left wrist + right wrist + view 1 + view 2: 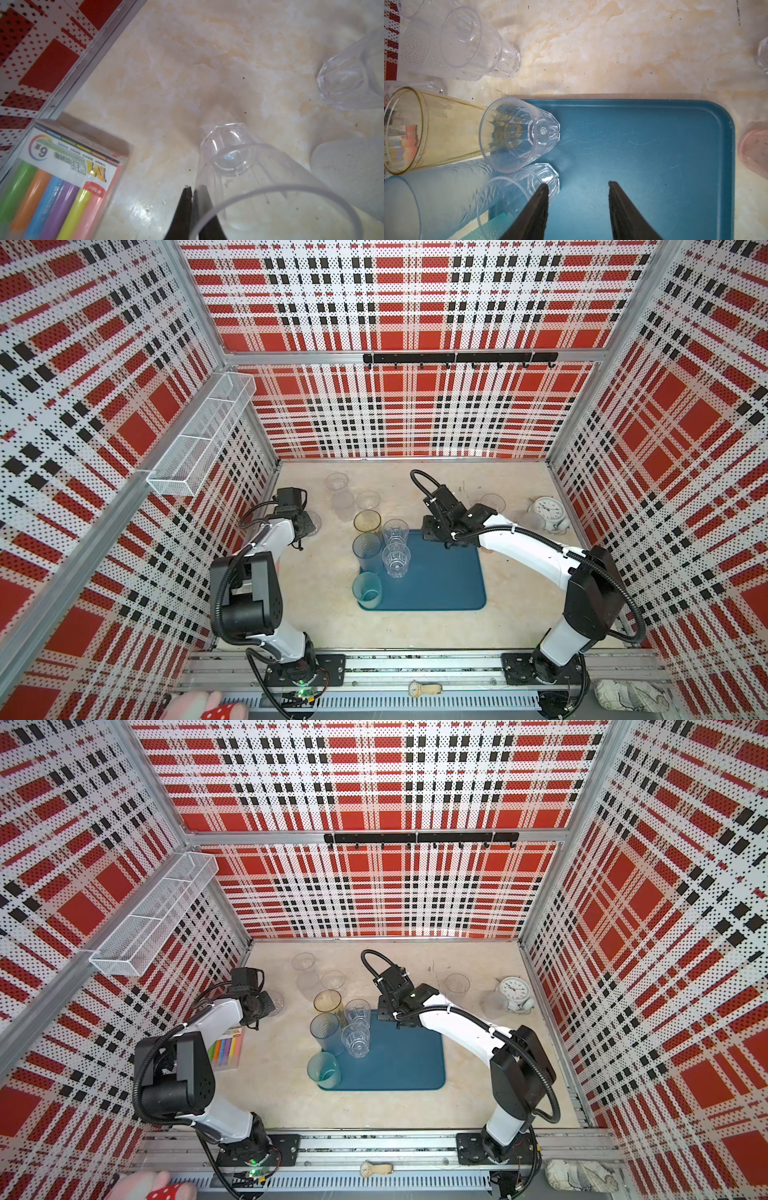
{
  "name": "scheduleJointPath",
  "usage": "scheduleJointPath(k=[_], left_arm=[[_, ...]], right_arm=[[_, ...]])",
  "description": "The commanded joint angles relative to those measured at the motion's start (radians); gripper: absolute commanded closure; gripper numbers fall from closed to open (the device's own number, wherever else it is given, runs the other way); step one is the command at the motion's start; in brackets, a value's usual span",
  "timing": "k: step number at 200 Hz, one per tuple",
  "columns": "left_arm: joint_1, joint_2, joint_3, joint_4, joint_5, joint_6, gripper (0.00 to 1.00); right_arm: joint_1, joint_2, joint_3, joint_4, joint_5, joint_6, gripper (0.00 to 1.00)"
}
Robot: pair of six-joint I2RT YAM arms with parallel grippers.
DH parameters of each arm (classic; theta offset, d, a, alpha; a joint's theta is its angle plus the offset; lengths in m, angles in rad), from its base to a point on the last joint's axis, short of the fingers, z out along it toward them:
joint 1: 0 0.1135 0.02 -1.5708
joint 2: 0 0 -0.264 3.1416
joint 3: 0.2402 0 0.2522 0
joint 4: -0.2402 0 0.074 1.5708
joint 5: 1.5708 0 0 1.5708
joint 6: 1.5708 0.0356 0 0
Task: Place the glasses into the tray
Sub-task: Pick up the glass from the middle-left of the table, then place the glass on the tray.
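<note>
In a top view the tray (449,585), a flat teal-blue plastic rectangle with rounded corners and a low rim, lies in the lower middle of the frame on the beige marbled table (415,626). On its left part stand two clear faceted tumblers (396,560). Along its left edge stand a tall amber glass (367,521), a tall grey-blue glass (366,549) and a teal glass (367,591). In the left wrist view the left gripper (192,189) pinches the thin wall of a clear glass (228,158) with a many-sided base. Near it lies a transparent pack of coloured markers (62,176), and its label shows a "6". In the right wrist view the right gripper (578,184) stands half wide over the tray and holds nothing.
</note>
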Motion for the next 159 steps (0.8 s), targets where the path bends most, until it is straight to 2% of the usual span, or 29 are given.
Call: scheduleJointPath(k=[1,68,108,159], left_arm=[[0.005,-0.073,0.022,-0.039,-0.030,-0.007,1.00],[-0.040,-0.227,0.080,-0.144,-0.051,-0.035,1.00],[-0.096,-0.266,0.237,-0.247,-0.098,-0.037,1.00],[-0.258,-0.234,0.492,-0.358,-0.155,-0.056,1.00]], right_arm=[[0.000,-0.022,0.005,0.017,0.012,0.009,0.50],[0.000,-0.048,-0.006,0.022,0.047,0.015,0.50],[-0.002,-0.061,-0.008,0.033,0.054,0.027,0.49],[-0.020,-0.095,-0.005,0.012,0.065,0.012,0.49]])
